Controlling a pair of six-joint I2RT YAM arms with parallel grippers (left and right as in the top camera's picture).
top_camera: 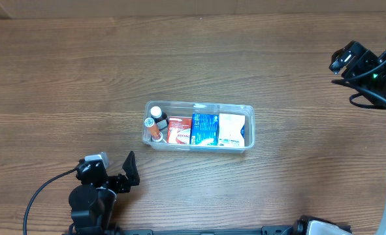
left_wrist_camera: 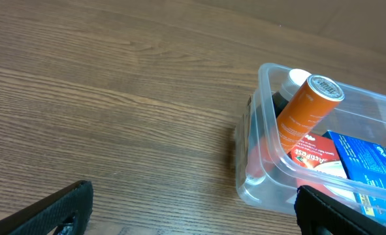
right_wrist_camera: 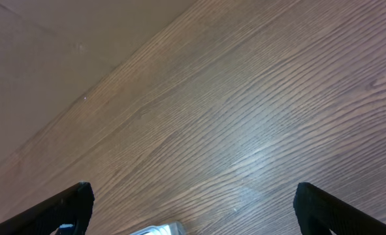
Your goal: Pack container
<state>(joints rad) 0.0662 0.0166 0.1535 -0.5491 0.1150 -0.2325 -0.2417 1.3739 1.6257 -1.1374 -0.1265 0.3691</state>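
Note:
The clear plastic container [top_camera: 248,127] sits at the table's middle. It holds a white-capped dark bottle [top_camera: 156,112], an orange tube [top_camera: 152,127], a red box [top_camera: 178,130], a blue box [top_camera: 205,129] and a white box [top_camera: 230,129]. In the left wrist view the container [left_wrist_camera: 261,156] is at the right with the orange tube [left_wrist_camera: 300,114] leaning inside. My left gripper [top_camera: 131,168] is open and empty, near the table's front left, short of the container. My right gripper [top_camera: 341,59] is open and empty at the far right, well away.
Bare wood table surface surrounds the container. In the right wrist view a small clear corner of the container [right_wrist_camera: 160,230] shows at the bottom edge. The table's far edge meets a brown wall [right_wrist_camera: 49,39].

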